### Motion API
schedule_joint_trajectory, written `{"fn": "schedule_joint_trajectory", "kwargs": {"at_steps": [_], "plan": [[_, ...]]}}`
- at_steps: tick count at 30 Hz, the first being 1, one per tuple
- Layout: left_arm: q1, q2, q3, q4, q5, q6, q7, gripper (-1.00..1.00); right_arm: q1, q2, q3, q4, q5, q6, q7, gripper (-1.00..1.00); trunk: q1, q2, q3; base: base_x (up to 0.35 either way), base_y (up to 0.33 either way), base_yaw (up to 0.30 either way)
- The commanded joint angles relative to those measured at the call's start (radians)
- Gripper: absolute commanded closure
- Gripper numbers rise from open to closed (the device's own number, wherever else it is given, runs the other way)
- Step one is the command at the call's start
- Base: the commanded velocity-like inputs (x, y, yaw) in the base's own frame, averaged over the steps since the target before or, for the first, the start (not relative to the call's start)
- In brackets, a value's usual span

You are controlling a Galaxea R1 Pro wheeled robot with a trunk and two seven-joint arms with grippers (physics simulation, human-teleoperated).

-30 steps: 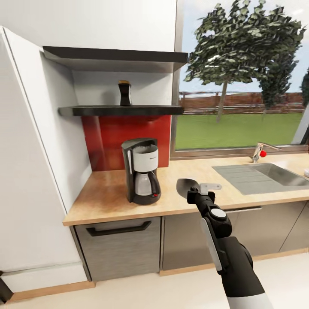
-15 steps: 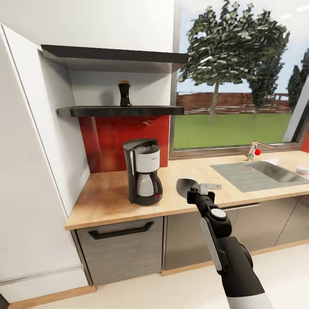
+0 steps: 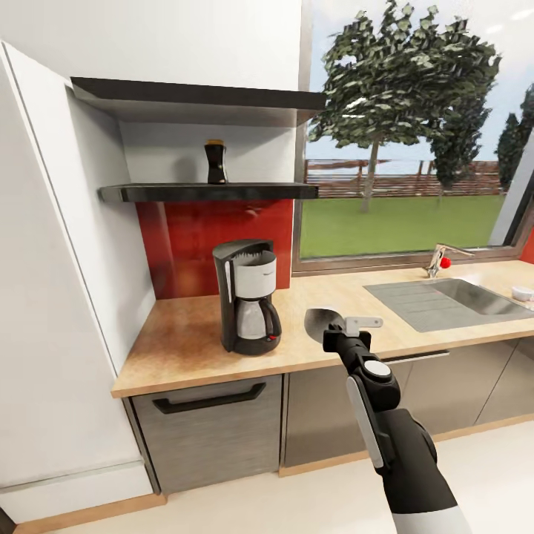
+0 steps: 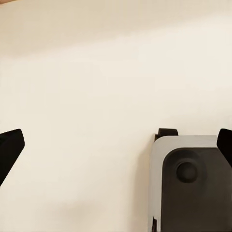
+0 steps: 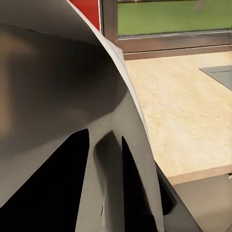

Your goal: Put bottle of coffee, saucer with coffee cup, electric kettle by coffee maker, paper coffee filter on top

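Light-wood kitchen countertop bears the coffee maker below the wall shelves.

A home kitchen: a long wooden countertop with a steel sink and tap, grey cabinets below, a coffee maker, wall shelves and a garden window.
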Motion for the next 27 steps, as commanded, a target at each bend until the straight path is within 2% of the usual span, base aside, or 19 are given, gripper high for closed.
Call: {"fn": "schedule_joint_trajectory", "kwargs": {"at_steps": [1,16,18,21,24,27], "plan": [[0.000,0.000,0.002,0.001,0.002,-0.003,-0.001,-1.00,0.000,0.000,0.001,0.000,0.000,0.005,-0.005,1.00,0.000,-0.001,0.000,0.000,0.000,0.000],[-0.002,0.004,0.004,0.006,0.003,0.017,-0.003,-1.00,-0.001,0.000,-0.003,0.005,-0.003,0.004,-0.004,1.00,0.000,-0.001,0.000,0.000,0.000,0.000],[-0.001,0.010,0.004,0.017,0.004,0.033,-0.002,-1.00,-0.001,0.000,-0.004,0.007,-0.024,0.005,-0.003,1.00,0.000,-0.001,0.000,0.000,0.000,0.000],[0.000,0.024,0.002,0.037,0.004,0.084,-0.002,-1.00,-0.022,0.000,-0.004,0.008,-0.088,0.008,-0.004,1.00,0.000,-0.001,0.000,0.000,0.000,0.000],[0.000,0.026,-0.002,0.044,0.003,0.126,-0.002,-1.00,-0.090,0.000,-0.005,0.012,-0.143,0.031,-0.006,1.00,0.000,-0.001,0.000,0.000,0.000,0.000],[0.000,0.028,-0.003,0.047,0.004,0.139,-0.002,-1.00,-0.185,0.000,-0.005,0.029,-0.164,0.107,-0.007,1.00,0.000,-0.001,0.000,0.000,0.000,0.000]]}}
